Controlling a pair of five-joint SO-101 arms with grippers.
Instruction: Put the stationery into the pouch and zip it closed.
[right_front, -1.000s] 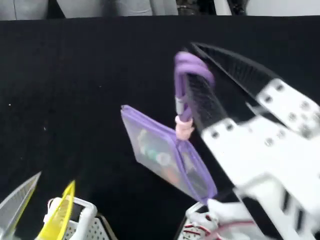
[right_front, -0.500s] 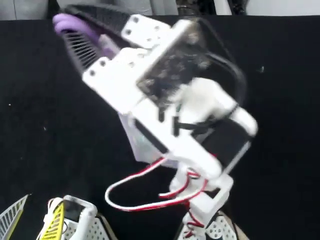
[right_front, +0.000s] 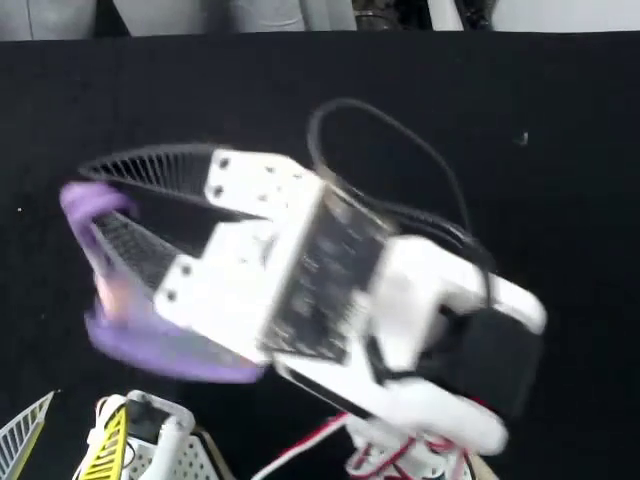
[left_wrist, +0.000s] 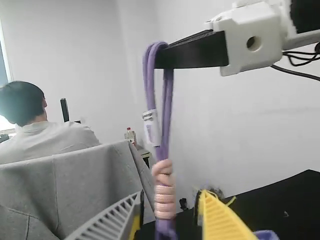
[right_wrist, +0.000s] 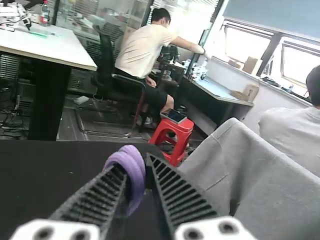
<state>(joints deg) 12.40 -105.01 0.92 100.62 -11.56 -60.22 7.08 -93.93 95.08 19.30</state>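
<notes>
Swinging across since a second ago, the right gripper carried the pouch to the near left, open, its strap looped over one finger. The left gripper waited open beside. We feared such swinging could pull the strap loose.

Looks matt black cloth across the table; ribbed black plastic on the right gripper fingers; woven purple cloth strap.
</notes>
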